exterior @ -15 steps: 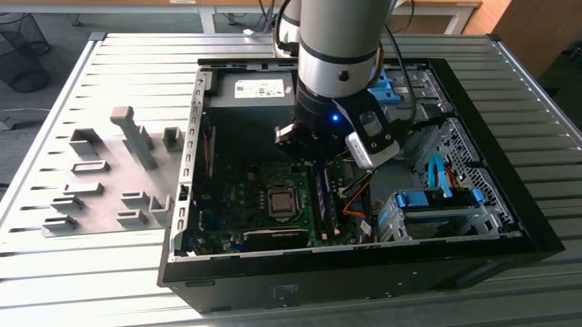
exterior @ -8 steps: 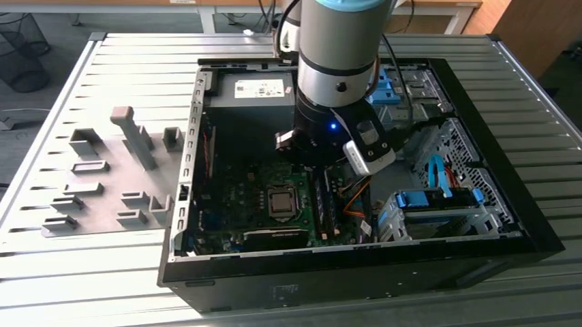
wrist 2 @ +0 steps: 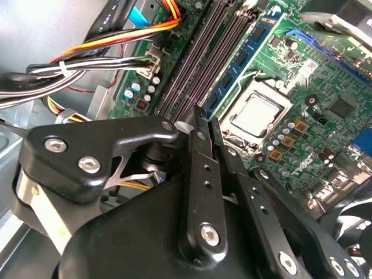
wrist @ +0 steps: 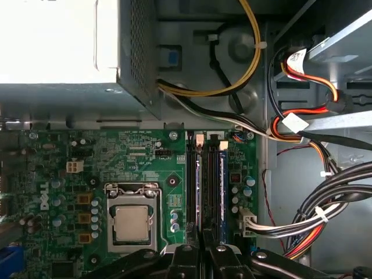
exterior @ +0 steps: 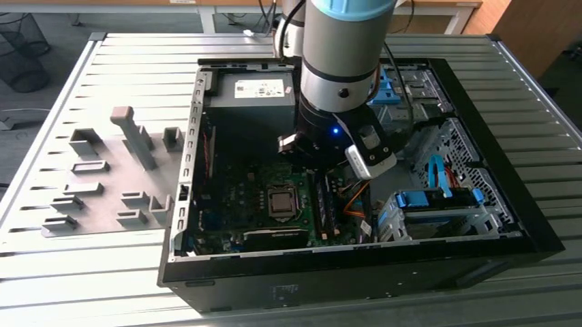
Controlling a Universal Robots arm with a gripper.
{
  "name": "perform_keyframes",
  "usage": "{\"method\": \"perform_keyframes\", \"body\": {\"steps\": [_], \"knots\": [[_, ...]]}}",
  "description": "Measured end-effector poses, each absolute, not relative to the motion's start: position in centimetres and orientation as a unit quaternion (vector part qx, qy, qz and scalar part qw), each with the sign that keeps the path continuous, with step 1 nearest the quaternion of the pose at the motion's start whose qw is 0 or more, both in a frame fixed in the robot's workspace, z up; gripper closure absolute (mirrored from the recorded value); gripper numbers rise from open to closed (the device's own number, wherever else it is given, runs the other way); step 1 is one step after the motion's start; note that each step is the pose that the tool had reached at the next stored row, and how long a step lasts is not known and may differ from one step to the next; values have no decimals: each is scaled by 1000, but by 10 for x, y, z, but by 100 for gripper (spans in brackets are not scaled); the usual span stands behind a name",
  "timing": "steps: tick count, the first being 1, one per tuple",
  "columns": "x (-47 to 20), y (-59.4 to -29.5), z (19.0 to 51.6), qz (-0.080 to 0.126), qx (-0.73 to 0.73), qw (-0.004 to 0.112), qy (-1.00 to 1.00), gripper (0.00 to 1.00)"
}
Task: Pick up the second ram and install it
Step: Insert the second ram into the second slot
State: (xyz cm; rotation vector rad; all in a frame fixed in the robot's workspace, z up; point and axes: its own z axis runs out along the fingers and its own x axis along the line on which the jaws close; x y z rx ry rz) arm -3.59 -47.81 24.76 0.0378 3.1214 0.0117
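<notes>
Above the memory slots (wrist: 206, 186) of the open computer case (exterior: 509, 225), the gripper (wrist: 203, 239) hangs with its two fingers (wrist 2: 200, 168) drawn almost together; a slight gap remains between the tips, so I judge it most likely closed on something thin. Directly ahead of the jaws, blue memory sticks (wrist: 221, 189) sit seated in the slots, long axis running straight away from the fingertips, in line with them. Which of them is the second ram I cannot tell. Beside the slots lies the processor (wrist: 131, 224); bundled cables (wrist: 302, 131) fill the case's other side.
</notes>
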Motion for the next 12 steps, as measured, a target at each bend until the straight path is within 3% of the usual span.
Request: {"method": "perform_keyframes", "body": {"steps": [12], "knots": [[-35, -478, 231, 4, -4, 8, 1000, 86]]}}
